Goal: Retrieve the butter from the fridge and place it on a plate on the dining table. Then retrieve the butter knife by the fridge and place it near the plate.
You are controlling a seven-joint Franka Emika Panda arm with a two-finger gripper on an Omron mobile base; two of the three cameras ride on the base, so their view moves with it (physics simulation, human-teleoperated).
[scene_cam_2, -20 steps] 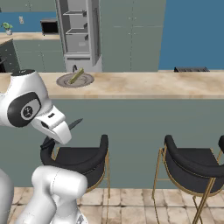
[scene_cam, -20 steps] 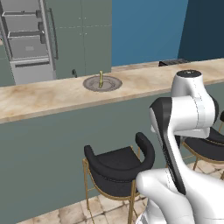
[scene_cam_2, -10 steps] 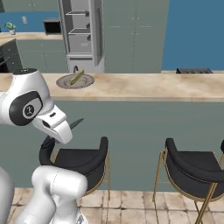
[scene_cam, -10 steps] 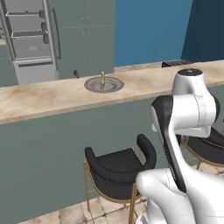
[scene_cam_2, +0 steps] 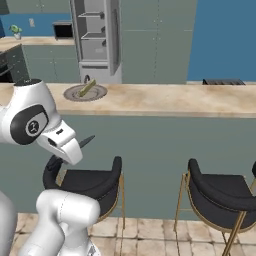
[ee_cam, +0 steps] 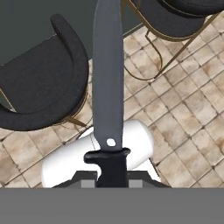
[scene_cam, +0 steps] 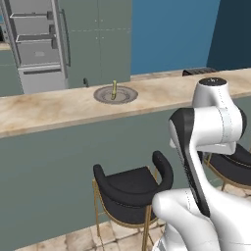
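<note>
- The fridge (scene_cam: 37, 46) stands far back at about 11 o'clock in the left base view. Its door is open and grey shelves show inside. A long dark bar handle (scene_cam: 63, 37) runs down the door edge.
- The dining table (scene_cam: 44, 110) is a long beige stone top that runs across the middle, with a grey-green front under it.
- The plate (scene_cam: 122, 95) lies flat on the table at about 12 o'clock in the left base view. It is round and dull grey.
- The butter (scene_cam: 114, 89) is a small pale yellow stick on the plate. It looks like it stands up in the left base view. In the right base view it seems to lie slanted across the plate.
- A black stool (scene_cam: 132, 188) with gold legs stands on the tiled floor, just in front of the table.
- The white robot arm (scene_cam: 211, 127) bends over at about 4 o'clock in the left base view.
- In the hand view, the butter knife (ee_cam: 107, 78) sticks up from the claw (ee_cam: 111, 177) at 6 o'clock. Its black handle sits between the fingers and its dark thin blade points to 12 o'clock.
- The claw is clenched around the knife handle, grasping it.
- In the right base view the blade tip pokes out beside the arm at about 9 o'clock, low in front of the table.
- A second black stool (scene_cam_2: 220, 192) stands at about 4 o'clock in the right base view.
</note>
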